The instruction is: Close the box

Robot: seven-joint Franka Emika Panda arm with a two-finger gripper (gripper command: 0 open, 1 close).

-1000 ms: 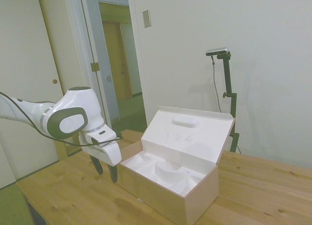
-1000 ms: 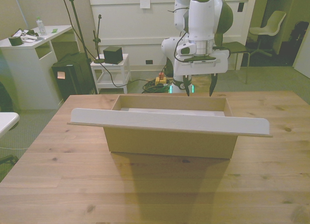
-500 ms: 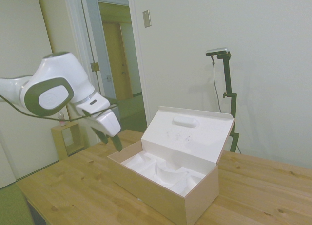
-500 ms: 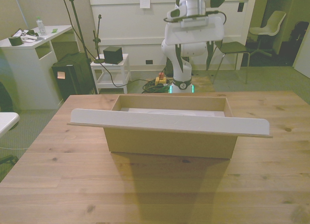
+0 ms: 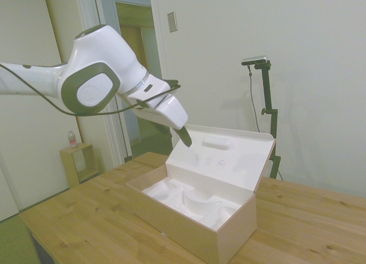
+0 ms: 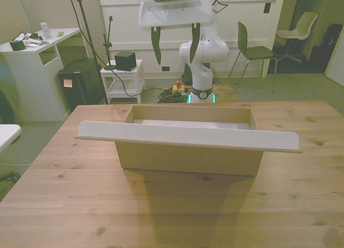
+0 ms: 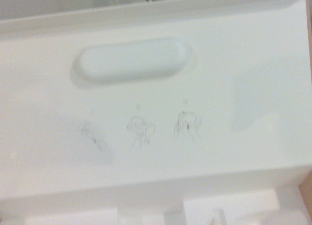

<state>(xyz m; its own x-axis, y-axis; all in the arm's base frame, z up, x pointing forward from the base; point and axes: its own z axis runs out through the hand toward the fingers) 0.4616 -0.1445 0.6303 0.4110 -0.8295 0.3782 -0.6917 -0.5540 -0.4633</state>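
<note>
Wooden surface (image 6: 64, 205) fills the foreground, carrying the box (image 6: 188, 151) at its middle, lid (image 5: 220, 155) raised (white insert exposed). Beyond and above the box's far wall, the end effector (image 6: 174, 44) hangs in the air, fingers spread, gripping nothing.

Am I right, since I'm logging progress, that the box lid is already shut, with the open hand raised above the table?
Not quite. The lid is open: the side view shows it standing up behind the box, its white inside and the moulded insert exposed. The rest holds: the hand is open and raised above the table.
</note>
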